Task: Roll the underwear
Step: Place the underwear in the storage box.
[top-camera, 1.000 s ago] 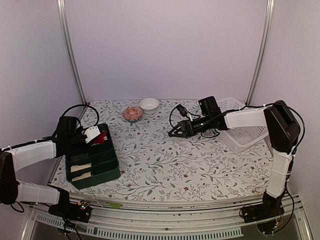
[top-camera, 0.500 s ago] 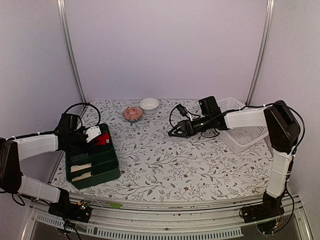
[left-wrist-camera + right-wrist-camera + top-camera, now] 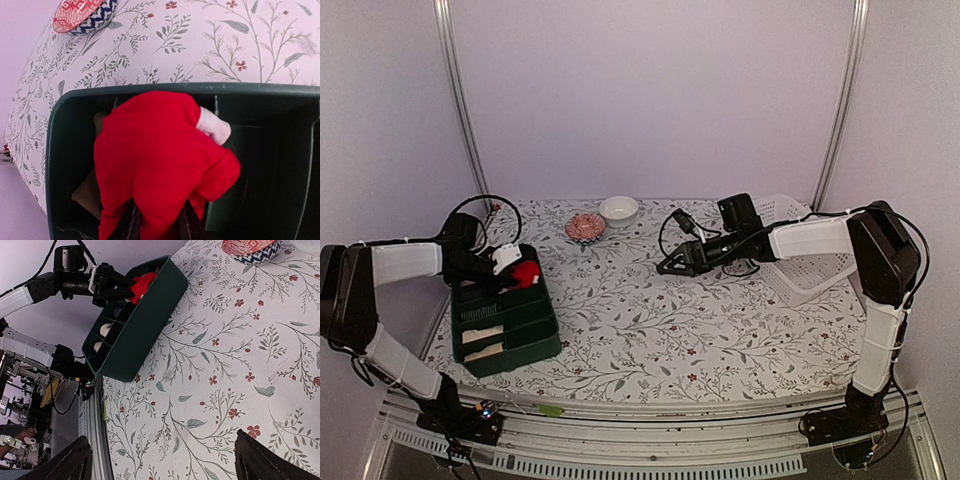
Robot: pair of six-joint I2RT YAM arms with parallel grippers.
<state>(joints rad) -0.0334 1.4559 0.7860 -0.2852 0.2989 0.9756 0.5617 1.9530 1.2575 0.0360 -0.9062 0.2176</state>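
Left claw (image 3: 160,227) was clamped shut on the red underwear (image 3: 155,160), its fingers pinching the lower edge of the bunch. Right claw (image 3: 165,460) hung wide open and empty over the middle of the table (image 3: 650,320), well apart from any cloth.

White basket (image 3: 805,275) sat at the far right of the table under the right arm; nothing showed in it. Green bin (image 3: 520,345) sat at the near left, split into compartments.

Red underwear (image 3: 525,272) was held at the bin's far end, over the far compartment and partly inside the rim. It looked wadded, more a loose lump than a tight roll. A tan piece (image 3: 85,192) lay under it in the same compartment. Cream rolls (image 3: 482,337) filled the near left compartments. Patterned bowl (image 3: 586,228) and white bowl (image 3: 619,208) stood at the back of the table, not involved.

Step, as a judgement: stowing the red piece in the bin next to the finished rolls, though lifting it out for rolling couldn't be ruled out. If stowing, the next move called for a short drop into the far compartment beside the tan piece, then opening the fingers without dragging the cloth back out.
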